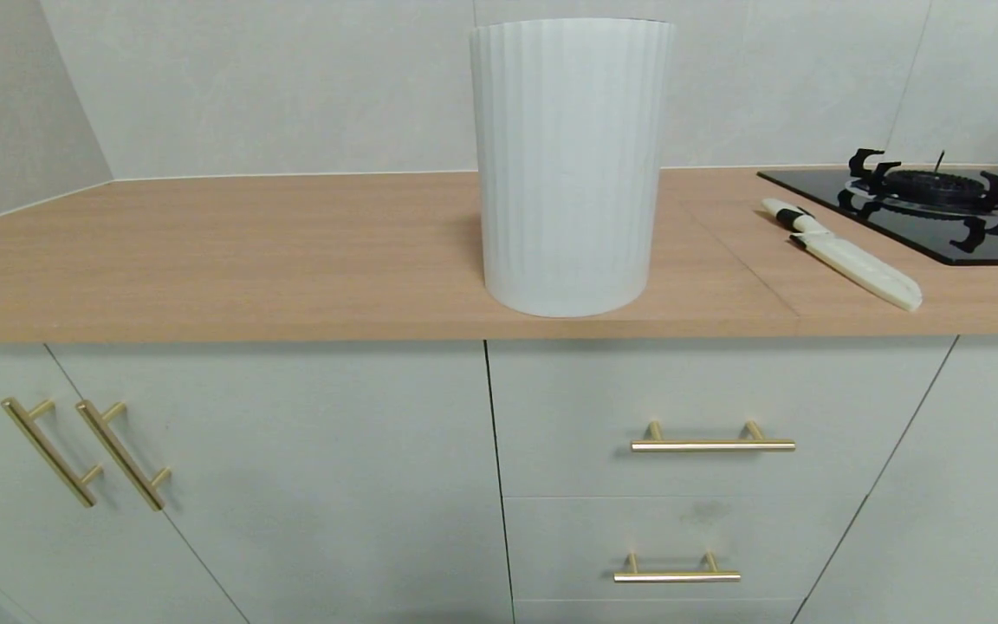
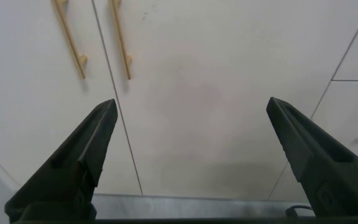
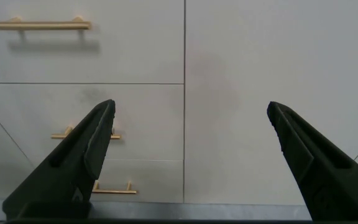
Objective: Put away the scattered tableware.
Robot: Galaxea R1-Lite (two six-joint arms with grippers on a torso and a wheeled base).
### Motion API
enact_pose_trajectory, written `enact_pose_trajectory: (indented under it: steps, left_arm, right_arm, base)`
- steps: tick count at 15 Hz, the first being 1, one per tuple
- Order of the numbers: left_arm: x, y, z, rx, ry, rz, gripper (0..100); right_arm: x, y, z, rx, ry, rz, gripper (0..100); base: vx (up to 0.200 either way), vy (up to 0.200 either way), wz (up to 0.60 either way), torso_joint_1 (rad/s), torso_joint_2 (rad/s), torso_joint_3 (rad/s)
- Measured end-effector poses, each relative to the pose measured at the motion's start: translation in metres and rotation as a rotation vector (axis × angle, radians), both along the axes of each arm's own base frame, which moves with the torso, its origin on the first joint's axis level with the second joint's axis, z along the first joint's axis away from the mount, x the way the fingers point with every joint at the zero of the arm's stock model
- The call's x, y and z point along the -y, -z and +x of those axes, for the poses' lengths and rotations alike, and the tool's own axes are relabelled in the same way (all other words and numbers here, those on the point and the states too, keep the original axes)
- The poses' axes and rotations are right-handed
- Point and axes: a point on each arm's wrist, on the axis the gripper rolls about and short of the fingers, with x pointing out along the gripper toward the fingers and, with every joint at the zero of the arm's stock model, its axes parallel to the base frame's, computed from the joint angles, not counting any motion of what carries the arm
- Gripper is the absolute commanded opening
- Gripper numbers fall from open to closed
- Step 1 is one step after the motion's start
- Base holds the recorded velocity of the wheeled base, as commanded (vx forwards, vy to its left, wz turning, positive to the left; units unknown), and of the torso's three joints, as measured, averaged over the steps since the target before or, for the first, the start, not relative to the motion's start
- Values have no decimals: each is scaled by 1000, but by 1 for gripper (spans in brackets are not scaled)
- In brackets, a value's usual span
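A white knife (image 1: 850,258) is seen lying flat on the counter (image 1: 204,260), just beside the hob (image 1: 941,217) and well apart from the ribbed container (image 1: 568,165). It is judged light, stiff and thin, best taken by the handle. Both arms' jaws are spread wide, nothing held.

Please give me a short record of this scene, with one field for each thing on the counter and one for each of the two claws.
Surface: light brown wooden countertop
Container: tall white ribbed cylindrical holder, upright, near the front edge
Tableware: cream-white knife with black bands, lying flat to the right of the holder, apart from it
Beside the knife: black glass gas hob
Left claw: open, empty, facing white cabinet doors
Right claw: open, empty, facing white drawer fronts
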Motion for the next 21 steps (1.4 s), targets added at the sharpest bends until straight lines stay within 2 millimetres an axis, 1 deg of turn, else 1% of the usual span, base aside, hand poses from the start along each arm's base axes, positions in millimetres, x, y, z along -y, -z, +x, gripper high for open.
enact_pose_trajectory:
  steps: [13,17,21]
  left_arm:
    - [0,0,0,1,-1,0,100]
    - [0,0,0,0,-1,0,100]
    - [0,0,0,2,-1,0,100]
  right_arm:
    - [0,0,0,0,-1,0,100]
    - [0,0,0,0,-1,0,100]
    - [0,0,0,0,-1,0,100]
  base:
    - [0,0,0,0,0,0]
    - [0,0,0,50,-227,-233]
    - [0,0,0,174,-500,-292]
